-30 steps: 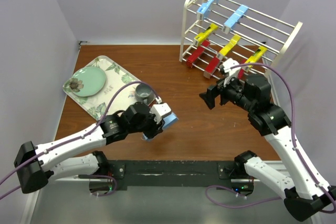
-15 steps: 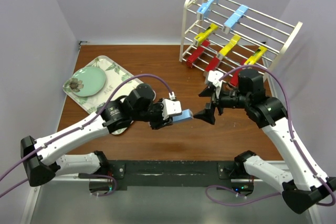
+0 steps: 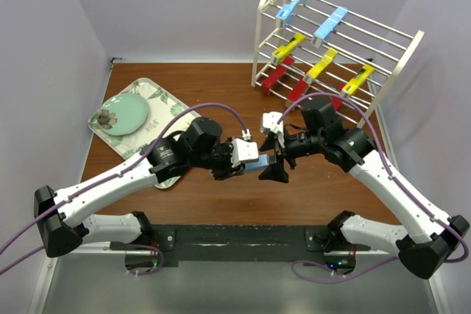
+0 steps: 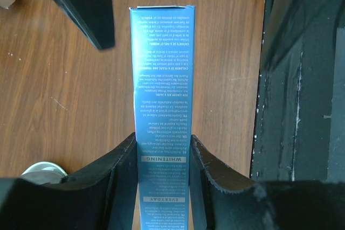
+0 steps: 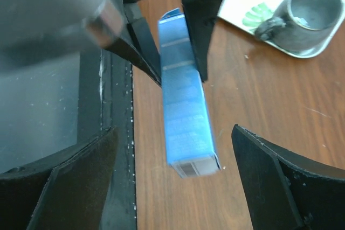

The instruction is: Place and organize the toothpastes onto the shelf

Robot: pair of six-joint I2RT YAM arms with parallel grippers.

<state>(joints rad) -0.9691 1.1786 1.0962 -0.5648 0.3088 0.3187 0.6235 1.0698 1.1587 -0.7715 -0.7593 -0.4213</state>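
My left gripper [image 3: 249,157] is shut on a light blue toothpaste box [image 3: 260,162] and holds it level above the table's middle. In the left wrist view the box [image 4: 161,74] runs straight out between the jaws of that gripper [image 4: 161,154]. My right gripper [image 3: 274,168] is open, its jaws on either side of the box's free end without touching. The right wrist view shows the box's end [image 5: 187,122] between the wide-open jaws of the right gripper [image 5: 178,181]. The cream shelf [image 3: 401,53] holds two blue boxes [image 3: 330,26] on top, three yellow [image 3: 321,64] in the middle and red ones [image 3: 274,77] below.
A leaf-patterned tray [image 3: 158,97] with a green plate [image 3: 121,114] lies at the left. A grey mug [image 5: 312,14] stands on the tray's near corner, behind my left arm. The black base rail [image 3: 243,237] runs along the near edge.
My left gripper has carried the blue box rightward to the table's middle. My right arm has swung left from the shelf, and its open jaws now flank the box's free end.
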